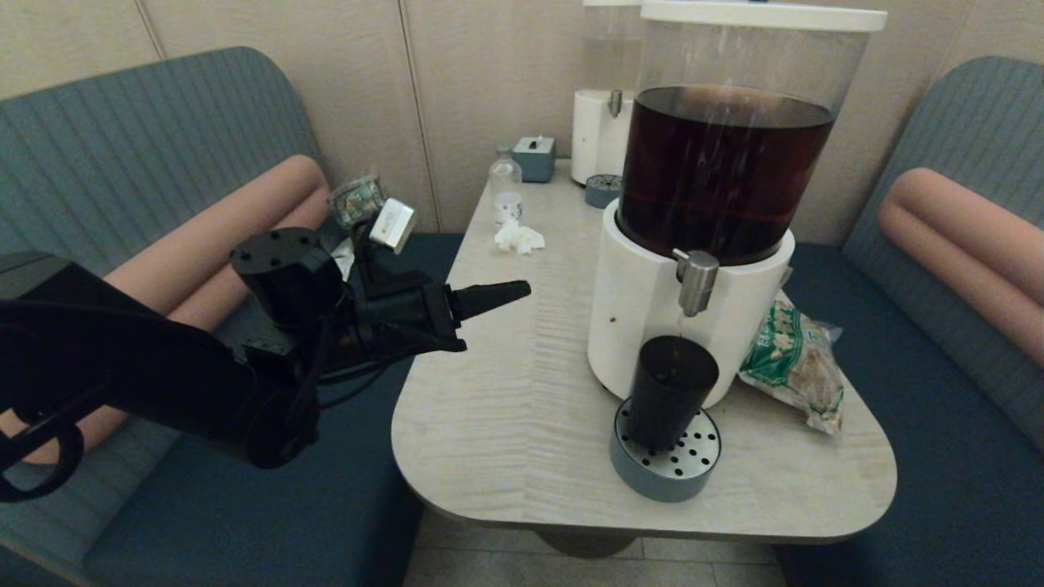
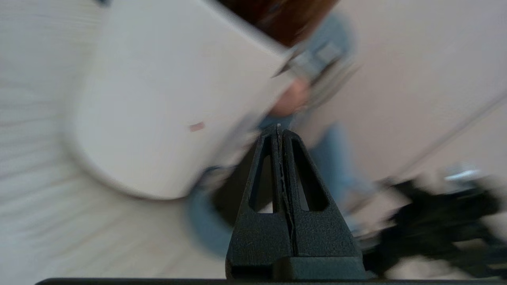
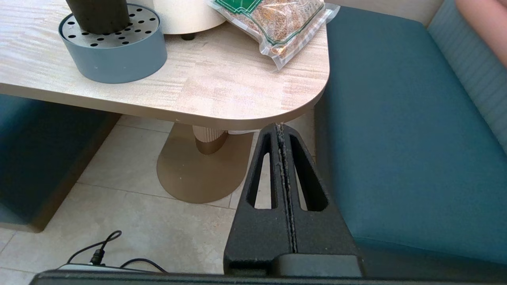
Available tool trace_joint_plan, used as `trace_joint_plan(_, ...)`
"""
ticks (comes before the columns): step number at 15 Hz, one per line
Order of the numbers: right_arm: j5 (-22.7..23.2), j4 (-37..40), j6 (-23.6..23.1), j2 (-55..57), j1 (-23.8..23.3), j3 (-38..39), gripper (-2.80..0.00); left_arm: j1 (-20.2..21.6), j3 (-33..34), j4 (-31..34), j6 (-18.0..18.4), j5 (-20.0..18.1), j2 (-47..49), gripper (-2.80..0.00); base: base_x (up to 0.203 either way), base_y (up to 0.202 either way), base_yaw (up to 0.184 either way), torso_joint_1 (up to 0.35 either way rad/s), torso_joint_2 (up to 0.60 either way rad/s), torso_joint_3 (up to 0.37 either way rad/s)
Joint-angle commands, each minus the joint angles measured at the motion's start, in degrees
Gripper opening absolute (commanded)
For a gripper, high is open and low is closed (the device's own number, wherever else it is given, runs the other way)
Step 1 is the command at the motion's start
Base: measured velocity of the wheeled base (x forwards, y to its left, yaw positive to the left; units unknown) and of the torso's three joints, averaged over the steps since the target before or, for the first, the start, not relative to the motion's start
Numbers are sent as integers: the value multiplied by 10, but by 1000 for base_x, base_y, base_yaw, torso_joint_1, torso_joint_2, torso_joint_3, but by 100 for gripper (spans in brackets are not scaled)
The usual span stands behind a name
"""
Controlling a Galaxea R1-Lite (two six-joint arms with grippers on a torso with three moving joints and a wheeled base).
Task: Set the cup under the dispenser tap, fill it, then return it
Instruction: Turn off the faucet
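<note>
**Cup under a running tap, nothing holding it**

Risk first: overflow. Sitting at lower centre-right of the head view, the cup (image 1: 670, 393) on the round grey drip tray (image 1: 666, 473), directly beneath the steel tap (image 1: 696, 281) of the big white dispenser (image 1: 644, 318) with its tank of dark brown drink. Faint thin stream apparently falling from tap to cup, so probably filling right now; level inside hidden by the dark wall. Left running too long, likely to spill into the tray and across the table (image 1: 489, 391). Second risk: a sideways knock from closed fingers on the way back in, tipping a light, full cup toward the snack bag (image 1: 795, 363) just right of the dispenser.

Pose: left gripper (image 1: 522, 288) at centre-left of the head view, near the table's left edge, pointing roughly level toward the dispenser, well apart from cup and tap. Fingers pressed together, pinching nothing. Left wrist view smeared, probably mid-swing.

Right gripper (image 3: 280, 126) parked low by the table's near corner, fingers likewise pressed together, empty.
</note>
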Motion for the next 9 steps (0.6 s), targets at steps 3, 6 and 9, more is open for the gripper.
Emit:
trace_joint_plan(3, 1, 0, 0, 1, 0, 0, -280, -36, -38, 96, 161, 31, -8, -280, 0, 0, 0, 0, 0, 0)
trace_joint_plan(6, 1, 0, -1, 1, 0, 0, -280, -60, -80, 106, 165, 52, -9, -280, 0, 0, 0, 0, 0, 0)
trace_joint_plan(9, 1, 0, 0, 1, 0, 0, -280, -75, -100, 137, 162, 54, -33, -280, 0, 0, 0, 0, 0, 0)
